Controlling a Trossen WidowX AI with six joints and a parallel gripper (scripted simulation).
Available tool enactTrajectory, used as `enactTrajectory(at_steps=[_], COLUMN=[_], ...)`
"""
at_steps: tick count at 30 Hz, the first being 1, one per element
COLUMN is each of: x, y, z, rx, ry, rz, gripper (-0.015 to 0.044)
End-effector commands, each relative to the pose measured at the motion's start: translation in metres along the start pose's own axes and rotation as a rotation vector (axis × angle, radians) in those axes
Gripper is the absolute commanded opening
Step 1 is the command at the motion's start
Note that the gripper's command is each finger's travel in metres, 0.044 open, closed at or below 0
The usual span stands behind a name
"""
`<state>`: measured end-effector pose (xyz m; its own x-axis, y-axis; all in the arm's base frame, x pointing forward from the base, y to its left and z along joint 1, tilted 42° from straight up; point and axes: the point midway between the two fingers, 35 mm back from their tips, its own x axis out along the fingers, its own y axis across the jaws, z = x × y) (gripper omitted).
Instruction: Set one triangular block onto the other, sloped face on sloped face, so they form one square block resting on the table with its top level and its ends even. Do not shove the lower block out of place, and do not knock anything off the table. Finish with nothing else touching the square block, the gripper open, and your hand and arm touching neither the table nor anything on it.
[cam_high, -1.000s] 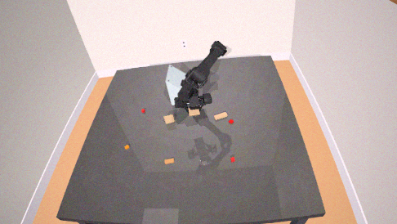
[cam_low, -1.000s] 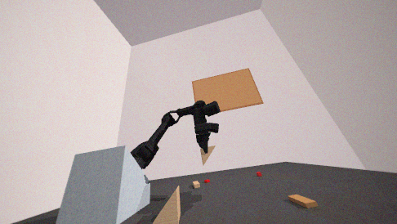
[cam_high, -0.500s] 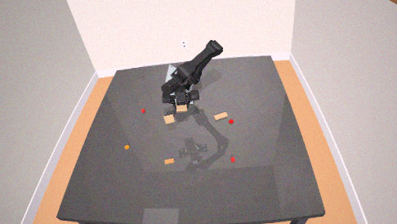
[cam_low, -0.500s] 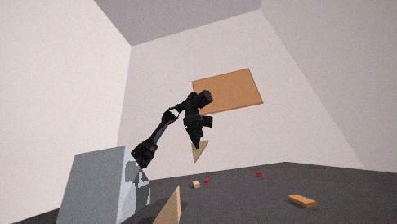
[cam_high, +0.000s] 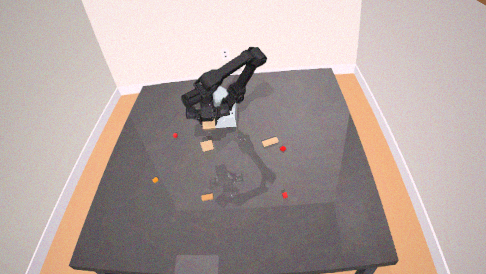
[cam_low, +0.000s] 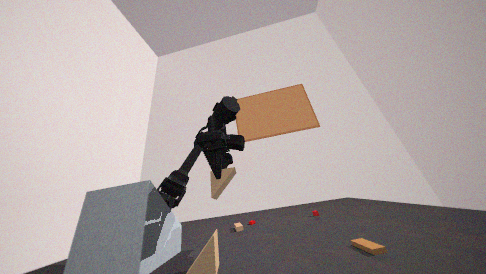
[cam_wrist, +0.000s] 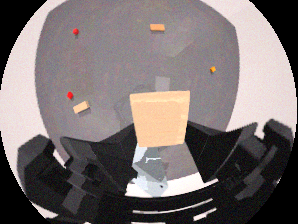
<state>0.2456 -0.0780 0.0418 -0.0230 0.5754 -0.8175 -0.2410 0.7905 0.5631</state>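
The pincer (cam_high: 209, 119) (cam_low: 218, 176) (cam_wrist: 158, 123) is partly open, at a middling spread; its fingers are closed against one triangular block, the upper block (cam_high: 208, 125) (cam_low: 221, 182) (cam_wrist: 160, 120), which is clamped between them; this block hangs in the air, clear of the tabletop (cam_high: 250, 220) (cam_low: 290, 250) (cam_wrist: 115, 65), with a flat face uppermost and a pointed end directed downward (the exterior view shows this profile best). The lower block (cam_high: 207, 145) (cam_low: 207, 257), also triangular, rests on the tabletop; its narrow edge points upward in the exterior view, where the frame cuts off its base; the two blocks are apart, and the square block is not formed.

The arm (cam_high: 230, 67) (cam_low: 186, 162) is bent and raised above the tabletop; in the top view the held block appears near the pale base (cam_high: 229, 121) (cam_low: 107, 230) (cam_wrist: 152, 186), between it and the lower block in part.

Other items on the tabletop: a light wooden bar (cam_high: 270, 142) (cam_low: 238, 227) (cam_wrist: 81, 107) with a red item (cam_high: 283, 148) (cam_low: 252, 222) (cam_wrist: 70, 95) just beside it; an orange-brown bar (cam_high: 207, 197) (cam_low: 368, 246) (cam_wrist: 157, 27), lying flat; a small orange item (cam_high: 155, 180) (cam_wrist: 213, 69), well apart from the blocks.
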Motion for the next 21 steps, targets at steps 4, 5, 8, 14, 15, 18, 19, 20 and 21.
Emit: enactTrajectory(at_steps=[4, 5, 8, 14, 15, 18, 19, 20, 21], x=[0.001, 0.001, 0.000, 0.001, 0.001, 0.002, 0.002, 0.002, 0.003], y=[-0.017, -0.020, -0.027, -0.040, -0.042, -0.047, -0.049, -0.050, -0.051], z=[-0.025, -0.029, -0.041, -0.066, -0.071, -0.085, -0.090, -0.094, -0.099], rx=[0.008, 0.005, -0.007, -0.033, -0.038, -0.053, -0.059, -0.064, -0.070], ry=[0.020, 0.021, 0.025, 0.027, 0.027, 0.026, 0.025, 0.024, 0.022], rz=[0.014, 0.017, 0.026, 0.050, 0.055, 0.070, 0.076, 0.082, 0.088], gripper=[0.0000, 0.0000, 0.0000, 0.0000, 0.0000, 0.0000, 0.0000, 0.0000, 0.0000])
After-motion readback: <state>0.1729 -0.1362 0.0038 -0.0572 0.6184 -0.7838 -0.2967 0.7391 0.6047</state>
